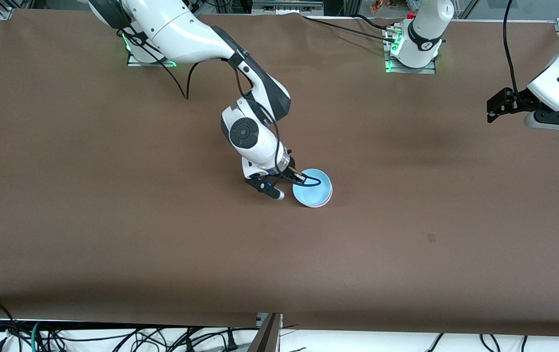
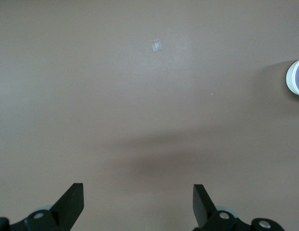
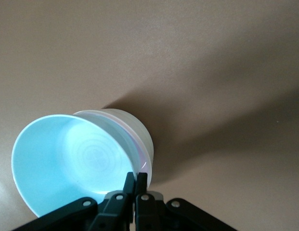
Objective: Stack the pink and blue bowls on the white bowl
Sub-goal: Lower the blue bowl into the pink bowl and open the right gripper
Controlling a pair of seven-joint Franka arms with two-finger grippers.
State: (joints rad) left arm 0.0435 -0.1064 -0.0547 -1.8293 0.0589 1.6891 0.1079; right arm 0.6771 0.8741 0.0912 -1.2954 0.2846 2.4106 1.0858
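The blue bowl (image 1: 311, 189) sits nested in a stack in the middle of the table. In the right wrist view the blue bowl (image 3: 67, 159) lies inside the pink bowl (image 3: 141, 153), of which only a thin rim shows, and both sit in the white bowl (image 3: 132, 126). My right gripper (image 1: 301, 178) is shut on the blue bowl's rim, one finger inside and one outside, as the right wrist view (image 3: 136, 177) shows. My left gripper (image 1: 497, 105) waits open and empty above the left arm's end of the table. It also shows in the left wrist view (image 2: 138, 195), where the stack's edge (image 2: 296, 77) shows.
A small pale mark (image 1: 431, 238) lies on the brown table nearer the front camera than the stack; it also shows in the left wrist view (image 2: 156, 44). Cables (image 1: 113, 337) hang below the table's front edge.
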